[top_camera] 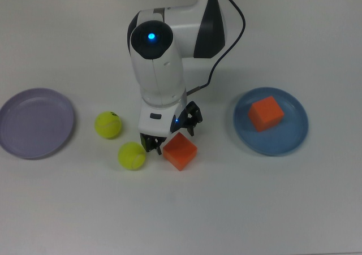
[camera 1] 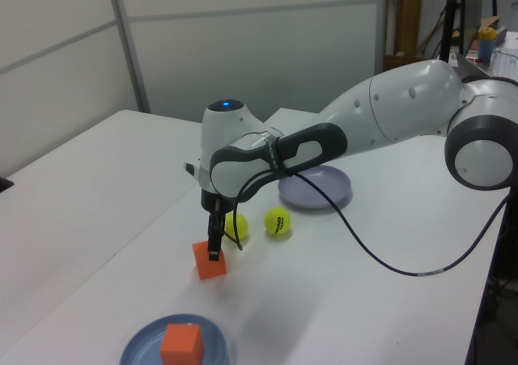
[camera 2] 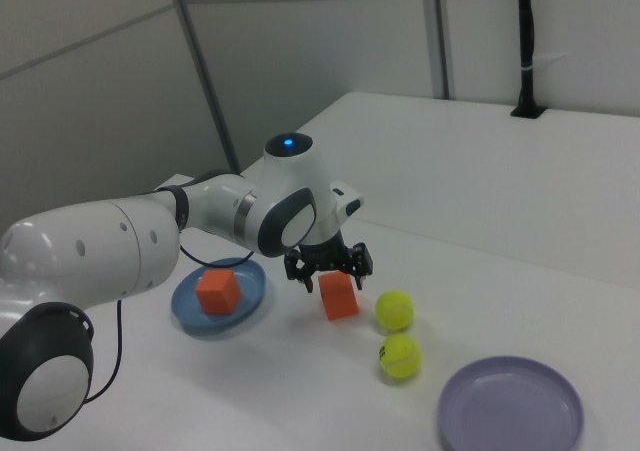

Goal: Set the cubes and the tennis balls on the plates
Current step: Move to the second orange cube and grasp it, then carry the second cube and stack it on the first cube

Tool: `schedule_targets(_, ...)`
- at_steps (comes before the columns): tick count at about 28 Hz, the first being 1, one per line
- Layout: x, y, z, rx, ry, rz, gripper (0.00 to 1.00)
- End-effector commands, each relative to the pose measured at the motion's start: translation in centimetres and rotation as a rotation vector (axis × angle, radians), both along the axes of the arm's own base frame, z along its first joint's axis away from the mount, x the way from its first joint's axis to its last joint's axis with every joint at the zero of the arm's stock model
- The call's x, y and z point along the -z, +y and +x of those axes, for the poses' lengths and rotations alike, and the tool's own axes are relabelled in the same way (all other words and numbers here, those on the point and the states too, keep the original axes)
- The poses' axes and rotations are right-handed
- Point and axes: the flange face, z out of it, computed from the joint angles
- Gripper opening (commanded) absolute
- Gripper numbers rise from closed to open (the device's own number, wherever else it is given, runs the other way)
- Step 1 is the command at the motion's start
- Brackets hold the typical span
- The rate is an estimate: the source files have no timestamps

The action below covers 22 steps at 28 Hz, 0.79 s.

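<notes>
- White table (top_camera: 271, 210) filled the top view; the left view showed pale wall panels (camera 1: 243, 41) behind it and a cluttered shelf at 1 o'clock.
- Lavender plate (top_camera: 35, 122) lay at 9 o'clock in the top view, bare, its left rim cut off by the frame edge.
- Two tennis balls sat between that plate and the arm: marked ball (top_camera: 108, 125) and second ball (top_camera: 132, 155), near each other, apart.
- Gripper (top_camera: 169, 137) hung spread over the loose cube (top_camera: 180, 151), fingers straddling its upper corner; contact could not be judged. Both fingers showed past the white wrist from above.
- Black cable (top_camera: 229, 34) looped off the arm toward 1 o'clock.
- Blue plate (top_camera: 271, 121) at 3 o'clock carried the other cube (top_camera: 266, 113).
</notes>
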Motion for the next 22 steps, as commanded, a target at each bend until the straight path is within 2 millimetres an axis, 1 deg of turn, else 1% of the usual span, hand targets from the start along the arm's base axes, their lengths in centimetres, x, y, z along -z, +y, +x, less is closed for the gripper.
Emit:
schedule_targets(1,0.7,-0.7,0.9,-0.042,-0.011,0.012,1.0)
schedule_targets(4,1.3,-0.7,0.9,-0.054,-0.005,0.008,1.0)
schedule_targets(6,2.3,-0.8,1.0,-0.066,0.0,0.002,1.0)
schedule_targets(8,2.6,-0.6,1.2,-0.083,-0.017,0.003,1.0)
schedule_targets(10,3.6,-0.7,1.3,-0.083,-0.015,0.0,1.0)
schedule_targets(13,3.6,-0.2,1.1,-0.09,-0.015,0.0,1.0)
schedule_targets(15,3.7,0.0,1.1,-0.09,-0.013,0.003,0.92)
schedule_targets(16,3.7,0.2,1.0,-0.092,-0.012,0.004,0.8)
schedule_targets(18,3.7,0.4,0.9,-0.082,-0.009,0.011,0.45)
schedule_targets(20,3.7,0.6,0.9,-0.069,-0.005,0.023,0.21)
schedule_targets(21,3.6,0.7,0.9,-0.061,-0.001,0.038,0.01)
schedule_targets(22,3.4,0.7,0.9,-0.057,-0.003,0.045,0.0)
